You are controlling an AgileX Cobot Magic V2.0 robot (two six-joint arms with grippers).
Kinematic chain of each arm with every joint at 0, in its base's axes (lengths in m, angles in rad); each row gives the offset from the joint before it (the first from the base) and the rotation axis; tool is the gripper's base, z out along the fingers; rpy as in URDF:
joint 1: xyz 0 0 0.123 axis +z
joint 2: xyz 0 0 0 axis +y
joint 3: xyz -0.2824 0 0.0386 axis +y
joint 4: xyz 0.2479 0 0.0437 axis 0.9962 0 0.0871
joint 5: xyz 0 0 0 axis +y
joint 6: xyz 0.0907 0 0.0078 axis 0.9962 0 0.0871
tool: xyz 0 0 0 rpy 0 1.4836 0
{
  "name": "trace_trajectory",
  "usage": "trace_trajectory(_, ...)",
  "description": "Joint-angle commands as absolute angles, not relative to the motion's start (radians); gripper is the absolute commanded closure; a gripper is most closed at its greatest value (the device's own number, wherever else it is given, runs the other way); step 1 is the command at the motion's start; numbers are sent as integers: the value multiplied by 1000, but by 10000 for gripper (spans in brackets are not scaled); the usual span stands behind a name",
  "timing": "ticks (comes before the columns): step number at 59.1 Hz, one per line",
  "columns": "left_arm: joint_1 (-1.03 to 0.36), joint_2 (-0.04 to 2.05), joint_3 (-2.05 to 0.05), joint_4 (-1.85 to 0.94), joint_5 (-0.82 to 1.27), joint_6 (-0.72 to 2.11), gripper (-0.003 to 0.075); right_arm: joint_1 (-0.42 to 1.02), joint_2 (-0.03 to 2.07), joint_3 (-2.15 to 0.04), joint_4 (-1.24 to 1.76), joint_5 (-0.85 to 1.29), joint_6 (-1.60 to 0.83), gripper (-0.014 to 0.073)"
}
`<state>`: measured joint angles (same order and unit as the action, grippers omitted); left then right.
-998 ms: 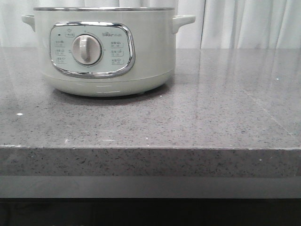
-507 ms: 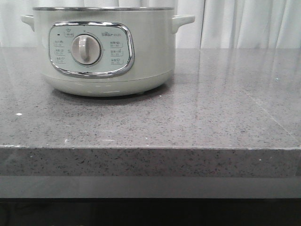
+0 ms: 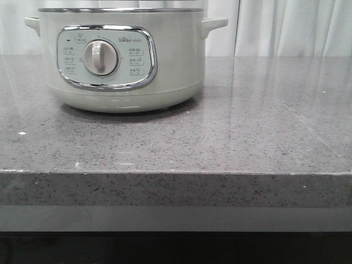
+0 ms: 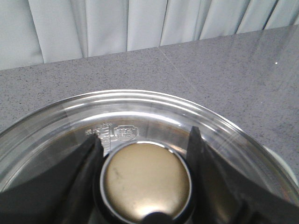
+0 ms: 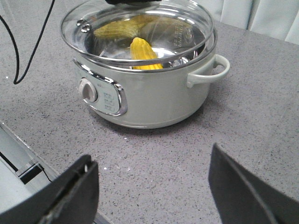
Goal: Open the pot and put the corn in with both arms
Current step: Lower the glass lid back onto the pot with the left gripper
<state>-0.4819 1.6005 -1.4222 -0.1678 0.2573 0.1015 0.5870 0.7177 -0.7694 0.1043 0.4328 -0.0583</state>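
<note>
While inside the pot (image 5: 154,100), corn (image 5: 144,53) under glass lid (image 5: 140,32).

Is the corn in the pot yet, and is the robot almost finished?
Yes, the corn already lies inside the pot. The left gripper sits around the knob of the glass lid, just over the rim. The right gripper is open and empty. Left: release the lid.

Small print on the pot (image 3: 121,60) control panel (image 3: 107,56) is too blurred to read
</note>
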Motion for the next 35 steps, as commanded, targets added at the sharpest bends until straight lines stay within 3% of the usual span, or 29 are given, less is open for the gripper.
trace_trajectory(1,-481,1558,-1475,-141,100,103,481,585,713,-795,108,361,-57,75)
trace_trajectory(35,-481,1604,-1475,-197,89,103,481,585,713,-795,108,361,-57,75)
